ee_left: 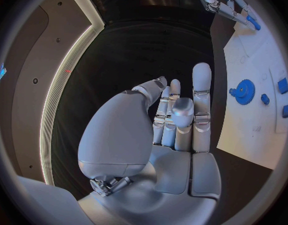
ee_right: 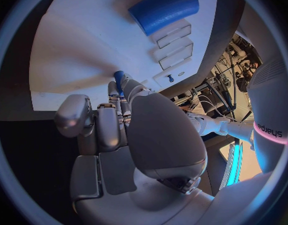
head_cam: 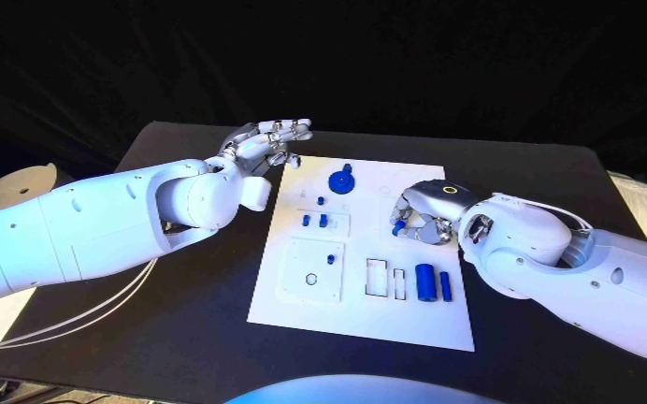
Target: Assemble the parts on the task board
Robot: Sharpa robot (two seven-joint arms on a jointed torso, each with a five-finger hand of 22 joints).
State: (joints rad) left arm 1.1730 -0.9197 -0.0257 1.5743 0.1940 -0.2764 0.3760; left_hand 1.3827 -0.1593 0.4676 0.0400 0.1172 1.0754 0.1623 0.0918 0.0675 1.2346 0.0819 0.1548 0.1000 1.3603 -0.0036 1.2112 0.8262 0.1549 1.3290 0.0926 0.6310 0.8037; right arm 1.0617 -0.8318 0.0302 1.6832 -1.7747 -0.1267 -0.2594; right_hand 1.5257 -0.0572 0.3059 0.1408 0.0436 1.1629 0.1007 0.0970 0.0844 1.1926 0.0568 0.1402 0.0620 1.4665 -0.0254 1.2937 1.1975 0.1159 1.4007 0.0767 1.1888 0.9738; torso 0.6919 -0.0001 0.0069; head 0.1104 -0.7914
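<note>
Nearest the robot, on the near part of the white board (head_cam: 405, 324), two blue cylinders are lying side by side: a thick cylinder (head_cam: 426, 281) and, just beside it toward the right arm, a thin rod (head_cam: 445, 285). Next to them, two narrow rectangular slots (head_cam: 388, 279) are showing in the board, and a square plate (head_cam: 314, 268) with holes is sitting further toward the left arm.

Beyond the cylinders, the right hand (head_cam: 421, 211) is hanging over the board's right edge with its fingers curled in. It is pinching a small blue peg (head_cam: 399, 228) at its fingertips; in the right wrist view the peg (ee_right: 119, 80) is poking out between the fingers (ee_right: 113, 92), just above the board (ee_right: 88, 45). That same view is showing the thick cylinder (ee_right: 164, 8) lying past the fingertips.

At about the same depth, toward the board's middle, small blue pieces (head_cam: 314, 221) are standing in a raised plate. Further on, a blue gear (head_cam: 341, 181) is resting near the board's far edge; the left wrist view is showing the gear (ee_left: 244, 91) and the pieces (ee_left: 282, 85) on the board (ee_left: 256, 130).

Farthest out, the left hand (head_cam: 267, 147) is hovering above the black desk (head_cam: 176, 329) just off the board's far left corner. One finger is bent in toward the palm, the others are held nearly straight and loosely apart, thumb folded across, holding nothing; the left wrist view is showing the hand (ee_left: 175, 130) the same way.
</note>
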